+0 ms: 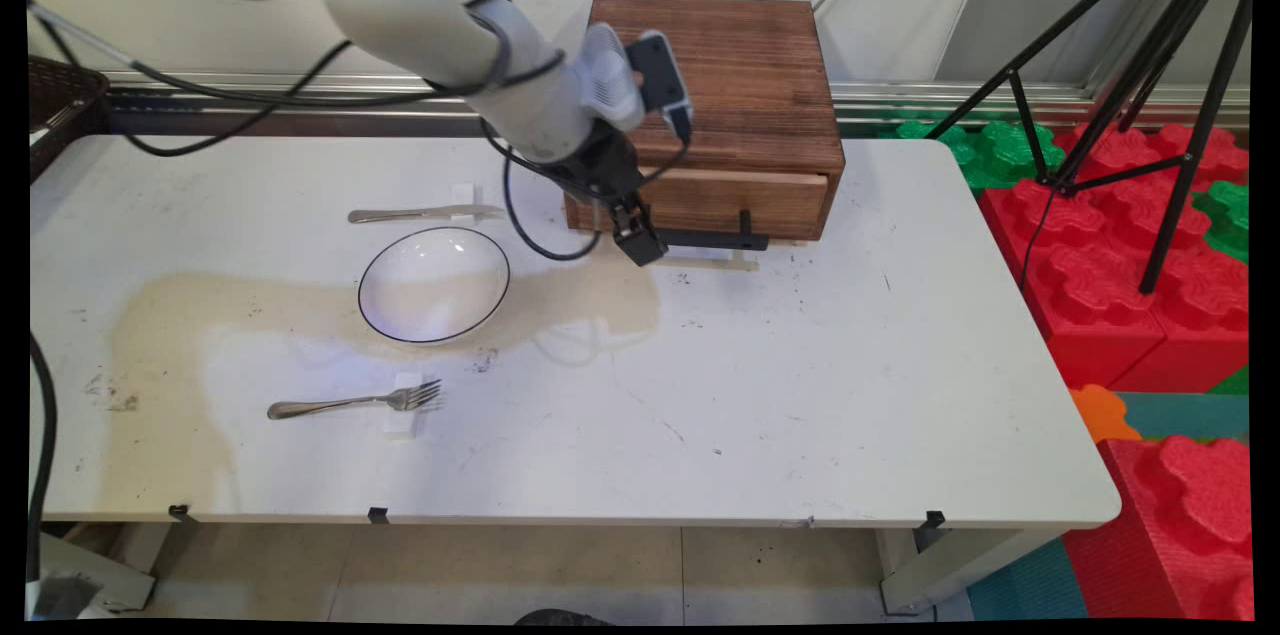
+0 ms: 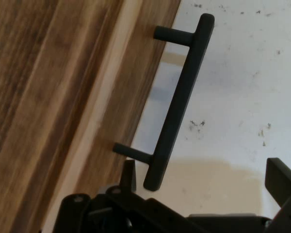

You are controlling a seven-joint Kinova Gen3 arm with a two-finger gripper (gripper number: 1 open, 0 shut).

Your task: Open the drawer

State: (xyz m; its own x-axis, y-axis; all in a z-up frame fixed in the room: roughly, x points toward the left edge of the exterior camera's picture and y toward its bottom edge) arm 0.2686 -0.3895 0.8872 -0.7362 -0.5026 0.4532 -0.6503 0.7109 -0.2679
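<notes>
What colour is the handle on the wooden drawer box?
Black. The handle on the brown wooden drawer box shows best in the hand view.

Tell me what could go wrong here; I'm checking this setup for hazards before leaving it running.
The gripper sits at one end of the drawer handle, so a grasp there might slip off. The wooden box looks unfastened and may slide if pulled. Hanging cables loop low near the bowl and could snag it.
</notes>
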